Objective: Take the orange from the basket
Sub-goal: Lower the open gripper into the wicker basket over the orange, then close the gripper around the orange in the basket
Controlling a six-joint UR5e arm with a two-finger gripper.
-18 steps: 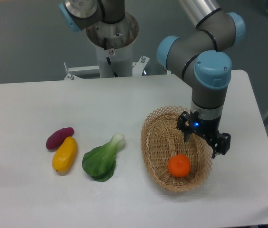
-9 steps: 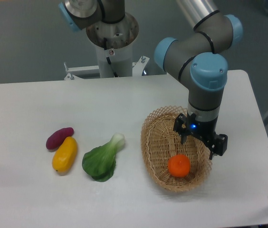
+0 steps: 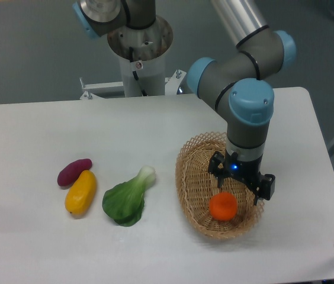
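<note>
The small round orange [image 3: 222,206] lies in the near half of the oval wicker basket [image 3: 184,177] at the right of the table. My gripper [image 3: 241,183] hangs over the basket, just behind and slightly to the right of the orange. Its two dark fingers [image 3: 217,169] are spread wide apart with nothing between them. The gripper's body hides part of the basket's floor and its right rim.
A green bok choy [image 3: 127,199] lies left of the basket. Further left lie a yellow-orange elongated fruit [image 3: 80,192] and a purple sweet potato [image 3: 74,171]. The robot's base [image 3: 138,47] stands at the back. The table's right edge is near the basket.
The gripper has moved slightly left and toward the front, still over the basket behind the orange. The orange and the other items have not moved.
</note>
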